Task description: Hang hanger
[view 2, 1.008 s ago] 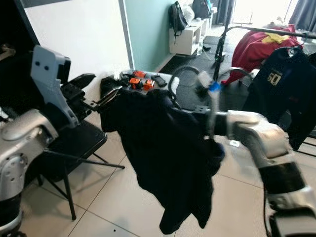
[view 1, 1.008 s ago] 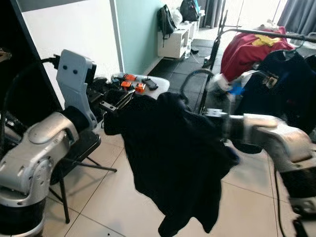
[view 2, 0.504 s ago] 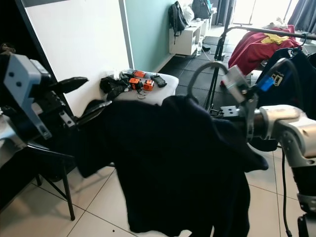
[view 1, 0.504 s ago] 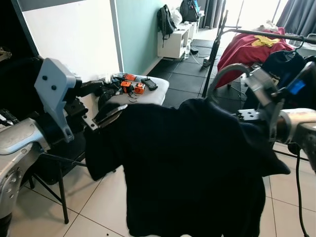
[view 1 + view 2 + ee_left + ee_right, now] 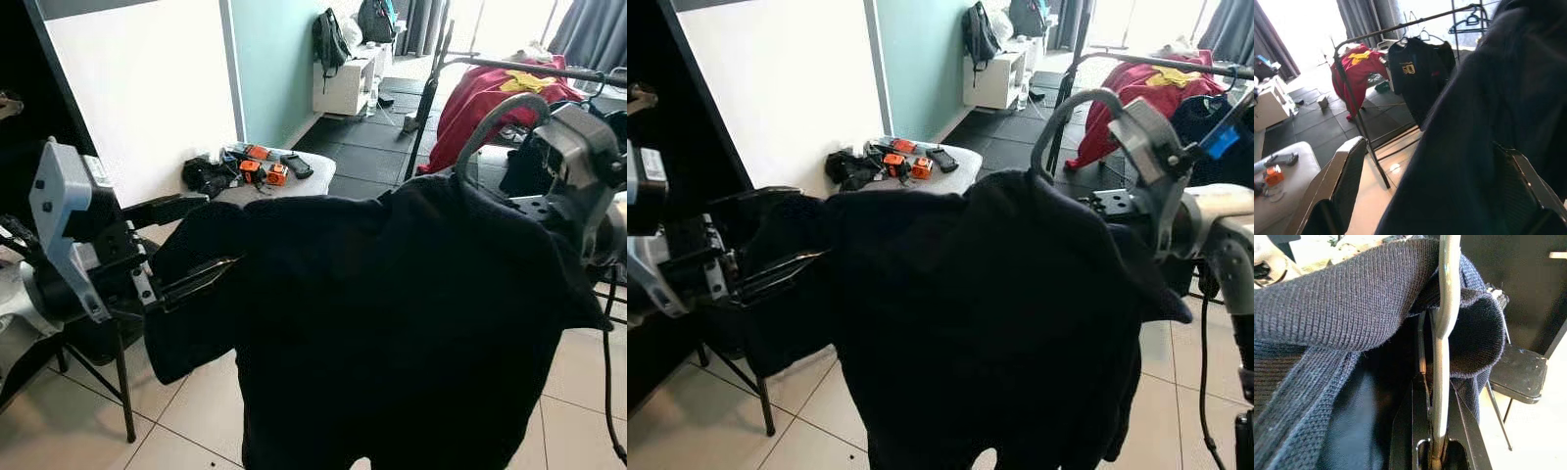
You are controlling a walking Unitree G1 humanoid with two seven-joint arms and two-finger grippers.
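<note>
Looks like it's carrying the sweater (image 5: 392, 313) on its hanger (image 5: 1442, 347) toward the rack (image 5: 519, 67), right gripper (image 5: 1437, 431) pinching the hanger's neck, left gripper (image 5: 191, 245) spread wide around the sleeve, hooking over the rail next.

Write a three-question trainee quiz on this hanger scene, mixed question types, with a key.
1. True or false: the right tool is shut on the metal hanger.
2. What drapes over the hanger? A) red shirt B) dark sweater C) towel
3. Fill in: the left tool is open around the sweater's ___ side, as the robot sees it.

Key: 1 true; 2 B; 3 left.
</note>
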